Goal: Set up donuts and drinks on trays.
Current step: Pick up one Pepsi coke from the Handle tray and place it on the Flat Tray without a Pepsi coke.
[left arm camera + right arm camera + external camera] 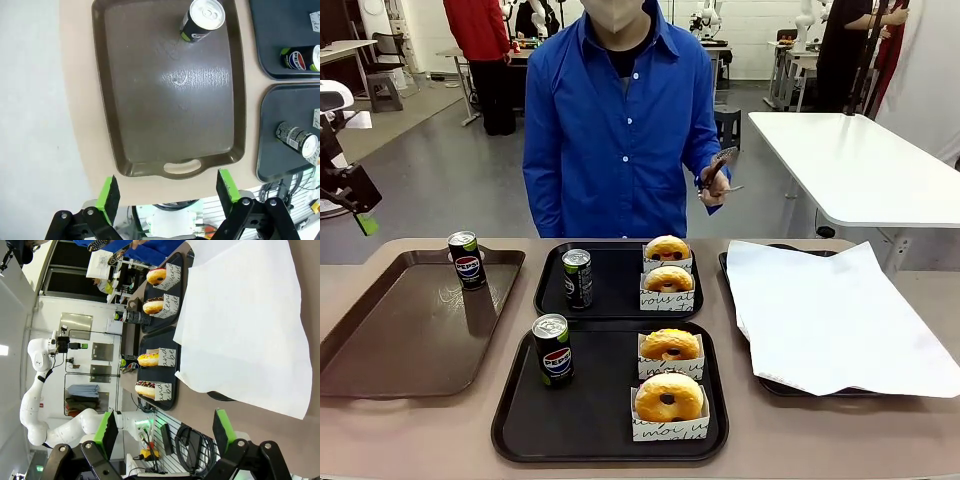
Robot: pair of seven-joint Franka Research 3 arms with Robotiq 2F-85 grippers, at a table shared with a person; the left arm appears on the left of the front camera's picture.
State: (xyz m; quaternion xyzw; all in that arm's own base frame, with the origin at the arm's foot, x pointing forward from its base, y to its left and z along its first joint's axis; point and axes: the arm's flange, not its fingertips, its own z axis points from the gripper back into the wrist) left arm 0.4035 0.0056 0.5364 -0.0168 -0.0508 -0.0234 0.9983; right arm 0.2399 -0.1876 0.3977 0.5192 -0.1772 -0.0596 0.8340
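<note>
Two black trays sit mid-table. The far tray [620,300] holds a Pepsi can [577,277] and two sleeved donuts [667,248] [668,280]. On the near tray [600,420] stand another can [553,350] and two donuts [669,345] [668,397]. A third can [467,259] [202,20] stands on the brown tray [150,100]. My left gripper [362,215] [168,190] hangs open and empty, high above the brown tray's near end. In the right wrist view my right gripper [165,429] is open and empty, off the table edge beside the white paper [240,315].
A tray lined with white paper [830,320] fills the right side of the table. A person in a blue shirt stands at the far side holding tongs [720,165]. A white table [860,160] stands behind at the right.
</note>
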